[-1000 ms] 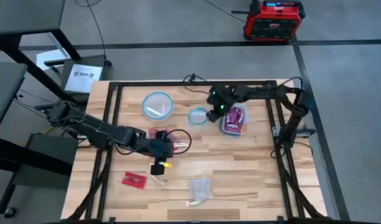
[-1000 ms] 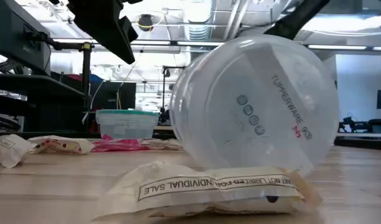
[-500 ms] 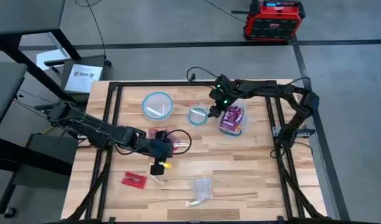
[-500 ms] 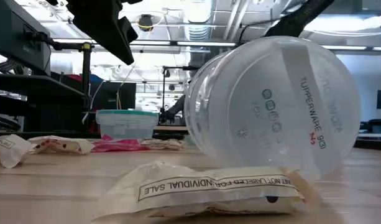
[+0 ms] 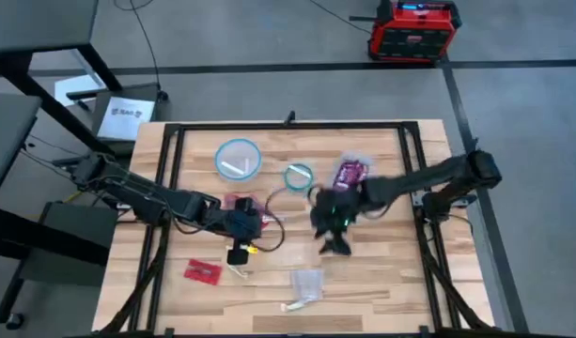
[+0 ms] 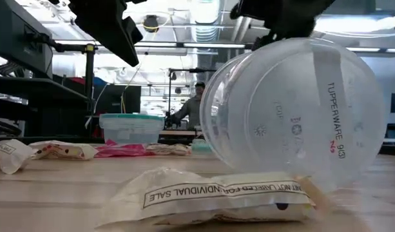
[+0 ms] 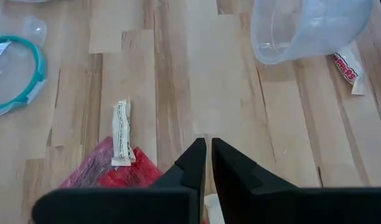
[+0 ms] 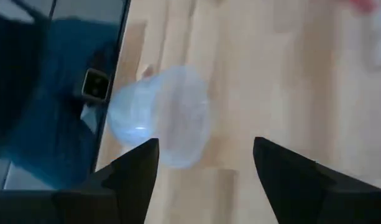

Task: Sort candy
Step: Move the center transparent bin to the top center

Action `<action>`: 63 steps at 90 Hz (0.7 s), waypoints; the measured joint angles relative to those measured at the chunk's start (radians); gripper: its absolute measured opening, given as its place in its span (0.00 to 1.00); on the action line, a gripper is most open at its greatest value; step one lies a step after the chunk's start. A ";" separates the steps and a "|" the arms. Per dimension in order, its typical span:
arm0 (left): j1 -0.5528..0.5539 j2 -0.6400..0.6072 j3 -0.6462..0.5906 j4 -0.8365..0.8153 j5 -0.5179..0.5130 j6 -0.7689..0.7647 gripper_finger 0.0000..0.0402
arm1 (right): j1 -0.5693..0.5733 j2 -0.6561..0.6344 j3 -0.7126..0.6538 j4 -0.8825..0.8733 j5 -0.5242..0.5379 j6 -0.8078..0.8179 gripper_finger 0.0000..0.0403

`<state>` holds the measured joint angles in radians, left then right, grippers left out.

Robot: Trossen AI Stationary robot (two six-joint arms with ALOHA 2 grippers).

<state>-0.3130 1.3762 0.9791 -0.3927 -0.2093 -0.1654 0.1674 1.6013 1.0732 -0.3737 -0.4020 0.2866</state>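
Two risks: right gripper (image 8: 206, 155), fingers wide and empty, nears tipped clear plastic tub (image 8: 162, 118), may knock it; left gripper (image 7: 207, 152) closed, empty.

Wrapped candy (image 5: 203, 271) scattered on wood

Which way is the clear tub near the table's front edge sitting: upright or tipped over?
Tipped over. The clear tub lies on its side, its round stamped base facing the low camera, beside a white candy wrapper.
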 joint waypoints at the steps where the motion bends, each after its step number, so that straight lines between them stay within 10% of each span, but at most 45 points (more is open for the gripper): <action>1: 0.000 0.000 0.000 0.000 0.000 0.000 0.03 | 0.005 0.008 0.000 0.007 0.000 0.010 0.62; 43: -0.001 0.000 0.000 -0.001 0.000 0.002 0.03 | 0.089 0.191 0.001 0.287 -0.179 0.181 0.59; 63: -0.001 0.000 0.000 -0.001 0.000 0.003 0.03 | 0.091 0.217 0.001 0.310 -0.188 0.111 0.12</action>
<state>-0.3138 1.3762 0.9791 -0.3935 -0.2096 -0.1619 0.2582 1.8180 1.0744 -0.0640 -0.5897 0.3977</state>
